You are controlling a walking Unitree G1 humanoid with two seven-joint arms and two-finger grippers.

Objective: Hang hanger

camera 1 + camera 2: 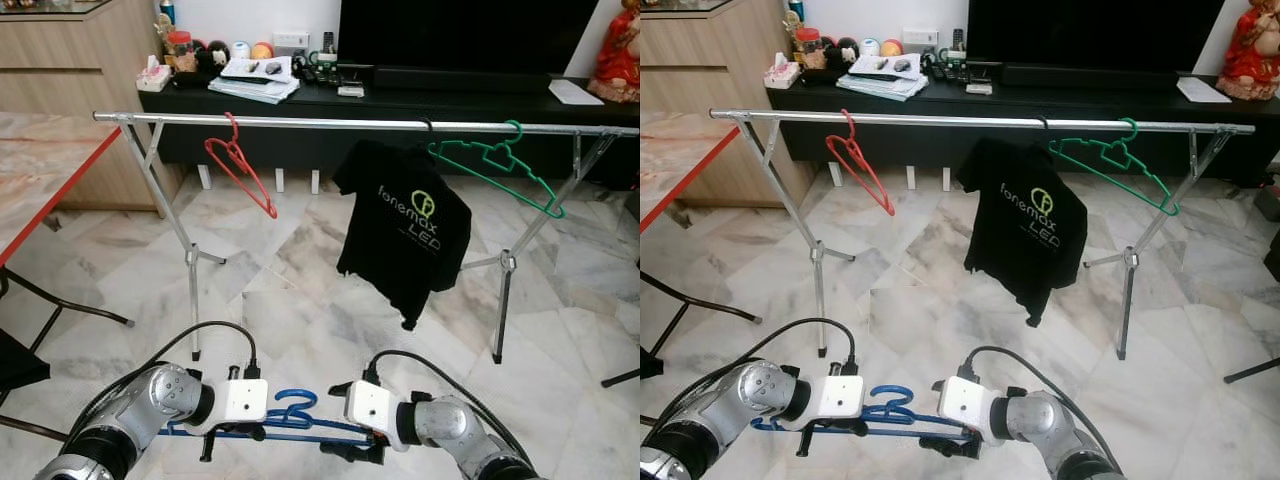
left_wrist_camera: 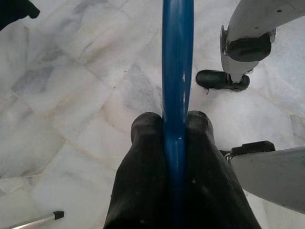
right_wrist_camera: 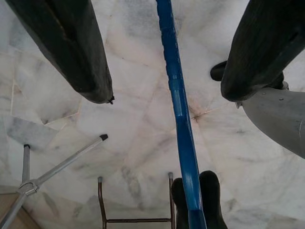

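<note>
A blue hanger hangs low in front of me, its bar level between both arms. In the left wrist view my left gripper is shut on the hanger's blue bar. My right gripper is open, and the blue bar runs through the gap without touching either finger. Ahead stands a silver clothes rail. It carries a red hanger, a black T-shirt and a green hanger.
The rack's splayed legs stand on the marble floor. A red-edged marble table and a black chair are at the left. A black TV console with clutter runs behind the rail. The rail is bare between the red hanger and the T-shirt.
</note>
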